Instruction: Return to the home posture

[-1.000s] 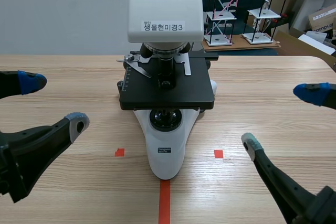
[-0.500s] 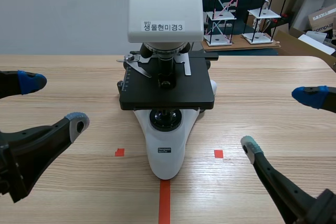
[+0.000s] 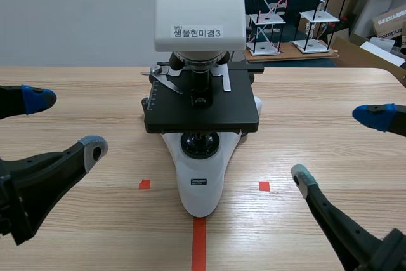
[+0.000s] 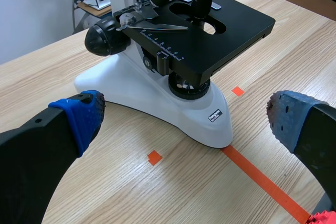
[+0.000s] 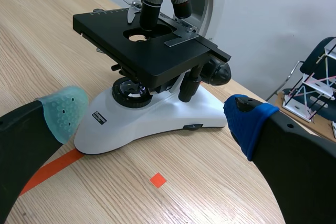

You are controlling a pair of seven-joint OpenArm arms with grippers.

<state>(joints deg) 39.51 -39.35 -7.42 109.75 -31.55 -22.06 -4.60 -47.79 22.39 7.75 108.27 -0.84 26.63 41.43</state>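
Note:
A white microscope (image 3: 200, 93) with a black stage (image 3: 202, 107) stands at the table's middle, on the end of the orange tape line. My left gripper (image 3: 63, 124) hangs open over the table's left side, well clear of the microscope, nothing between its fingers. My right gripper (image 3: 339, 146) is open at the right, also empty and apart from it. In the left wrist view the microscope (image 4: 173, 72) lies ahead of the open left gripper (image 4: 184, 116). In the right wrist view the microscope (image 5: 157, 66) lies ahead of the open right gripper (image 5: 152, 114).
Small orange squares (image 3: 144, 184) (image 3: 264, 186) flank the microscope's base. Behind the table's far edge stand model racks (image 3: 273, 11) and cardboard boxes (image 3: 388, 23). The wooden table (image 3: 330, 99) lies bare on both sides of the microscope.
The right gripper has shifted very slightly left; the left arm and the microscope have not moved.

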